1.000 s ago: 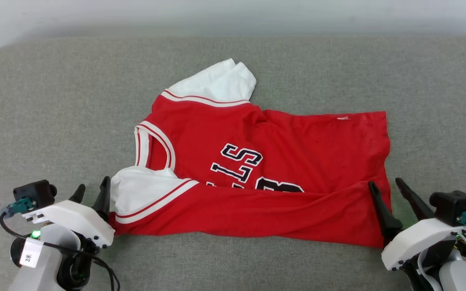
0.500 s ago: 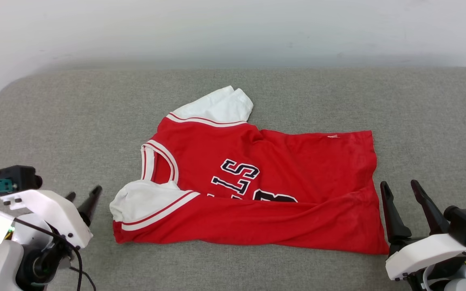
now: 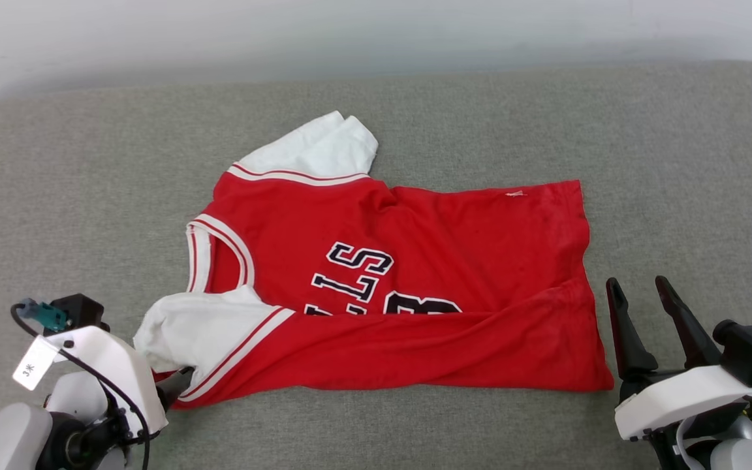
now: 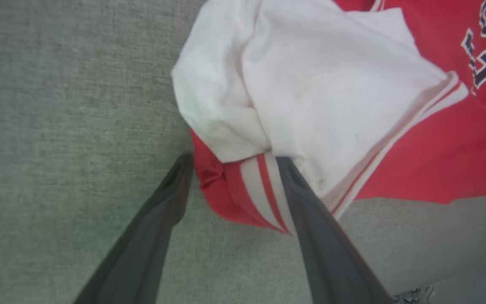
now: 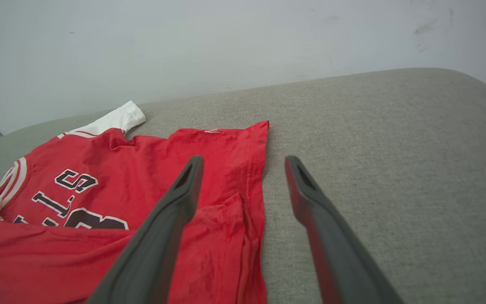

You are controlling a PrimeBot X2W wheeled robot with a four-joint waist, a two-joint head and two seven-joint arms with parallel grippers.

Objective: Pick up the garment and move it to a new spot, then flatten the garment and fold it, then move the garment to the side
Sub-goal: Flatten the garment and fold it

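Jaws both wide open, nothing held. Cushion (image 3: 89, 163) carries shirt (image 3: 480, 248), stretched between them, near edge folded over. Left jaws straddle sleeve (image 4: 331, 93) corner: I'd push deeper, pinch all layers. Right jaws sit beside hem (image 5: 253, 177): shift onto it.

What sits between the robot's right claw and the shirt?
Nothing but a thin strip of bare grey cushion, as the head view shows: the open right gripper stands just off the shirt edge.

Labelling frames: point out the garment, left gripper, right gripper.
garment (image 3: 480, 248), head view, red body panel.
left gripper (image 4: 234, 159), left wrist view, between fingertips.
right gripper (image 5: 244, 158), right wrist view, between fingertips.
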